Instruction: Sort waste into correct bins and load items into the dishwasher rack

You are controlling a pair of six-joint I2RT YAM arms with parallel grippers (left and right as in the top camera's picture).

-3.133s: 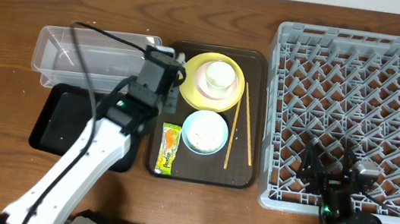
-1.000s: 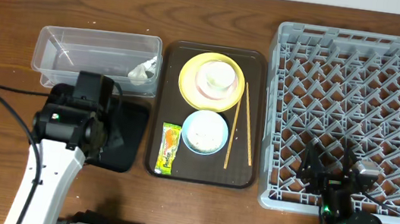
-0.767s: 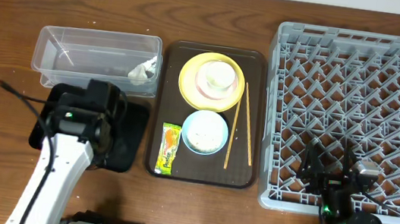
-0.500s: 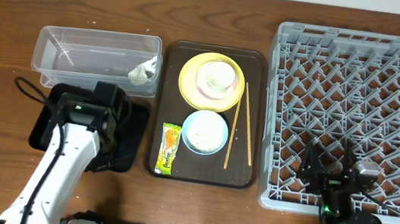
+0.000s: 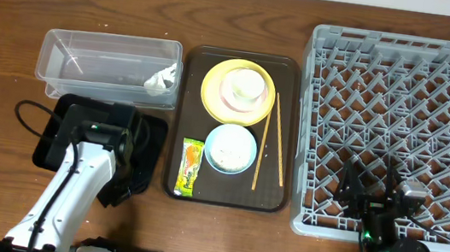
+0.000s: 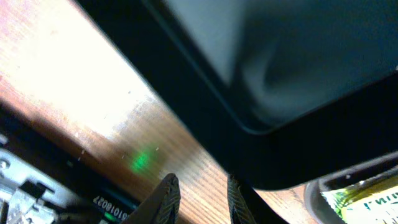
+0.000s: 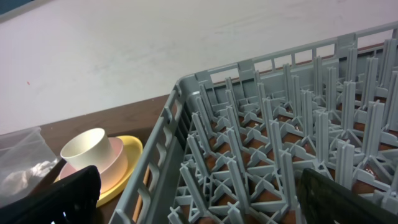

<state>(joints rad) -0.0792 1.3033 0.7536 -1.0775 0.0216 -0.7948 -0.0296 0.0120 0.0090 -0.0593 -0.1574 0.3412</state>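
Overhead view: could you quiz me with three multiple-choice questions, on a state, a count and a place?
1. White cup: A on its side; B upright in the small pink bowl; C upside down.
2. Thin wooden chopsticks on the dark brown serving tray: A four; B one; C two.
3. Crumpled white paper scrap: A in the clear plastic rectangular tub; B on that tray; C in the cup.
Answers: B, its mouth faces up; C, two lie side by side; A, it shows at the tub's right end.
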